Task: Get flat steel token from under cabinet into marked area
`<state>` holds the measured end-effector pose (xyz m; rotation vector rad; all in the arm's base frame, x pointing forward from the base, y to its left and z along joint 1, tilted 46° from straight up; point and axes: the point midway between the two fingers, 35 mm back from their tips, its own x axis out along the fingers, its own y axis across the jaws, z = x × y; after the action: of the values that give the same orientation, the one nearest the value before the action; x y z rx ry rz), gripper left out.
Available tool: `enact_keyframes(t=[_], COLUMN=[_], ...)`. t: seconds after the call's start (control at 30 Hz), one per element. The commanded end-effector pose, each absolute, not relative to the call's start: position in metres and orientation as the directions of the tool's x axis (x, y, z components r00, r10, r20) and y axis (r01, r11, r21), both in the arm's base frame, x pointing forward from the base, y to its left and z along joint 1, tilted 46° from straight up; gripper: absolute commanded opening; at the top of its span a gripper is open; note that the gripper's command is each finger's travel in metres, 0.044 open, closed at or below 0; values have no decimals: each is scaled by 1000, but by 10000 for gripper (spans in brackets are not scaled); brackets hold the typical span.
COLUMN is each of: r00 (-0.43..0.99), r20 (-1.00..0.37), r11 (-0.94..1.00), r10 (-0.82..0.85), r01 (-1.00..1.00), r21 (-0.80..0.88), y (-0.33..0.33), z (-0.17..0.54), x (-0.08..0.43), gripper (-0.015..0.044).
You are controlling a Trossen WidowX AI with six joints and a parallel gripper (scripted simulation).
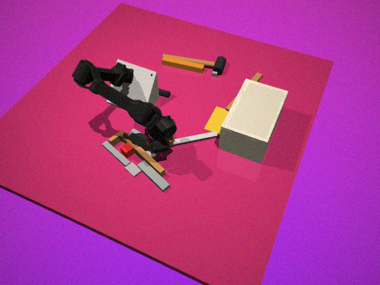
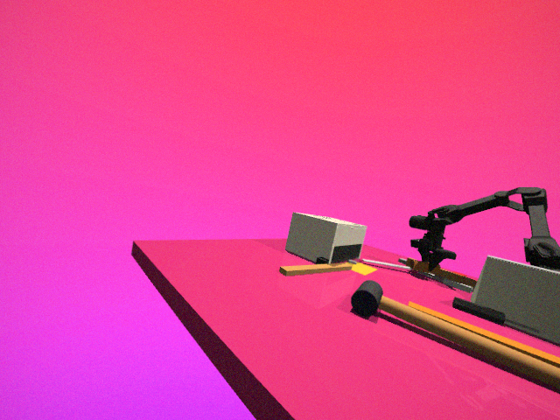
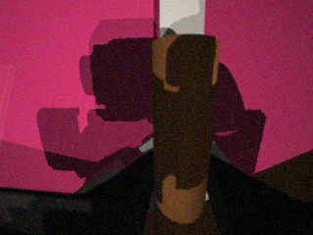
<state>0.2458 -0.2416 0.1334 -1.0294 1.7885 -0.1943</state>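
The pale cabinet (image 1: 253,111) (image 2: 311,237) stands on the table, with a dark low opening (image 2: 347,253) in its front. The yellow marked area (image 1: 214,120) (image 2: 364,269) lies before it. My gripper (image 1: 160,146) (image 2: 431,266) (image 3: 178,158) is shut on the brown handle (image 3: 183,122) of a long tool, low over the table. The tool's pale flat bar (image 1: 196,138) (image 2: 387,264) (image 3: 182,15) reaches toward the cabinet's front; its far end is beside the yellow area, near the cabinet's corner. I cannot make out the token in any view.
A wooden stick (image 1: 257,76) (image 2: 311,269) lies beside the cabinet. A wooden angle piece (image 1: 150,159), a red block (image 1: 127,149) and grey strips (image 1: 153,176) lie around the gripper. A mallet (image 1: 220,65) (image 2: 367,298), orange bar (image 1: 182,63) and slanted white panel (image 1: 139,76) (image 2: 520,293) stand farther off.
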Motion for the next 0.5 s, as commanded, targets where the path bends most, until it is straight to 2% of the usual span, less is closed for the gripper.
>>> enact_keyframes(t=[0.0, 0.47], r00=[-98, -98], r20=[-694, -693], r11=[619, 618], r10=[-713, -714], r01=[-554, -554], r21=[-557, -558], y=[-243, -253], z=[138, 148], x=[252, 255], gripper=[0, 0])
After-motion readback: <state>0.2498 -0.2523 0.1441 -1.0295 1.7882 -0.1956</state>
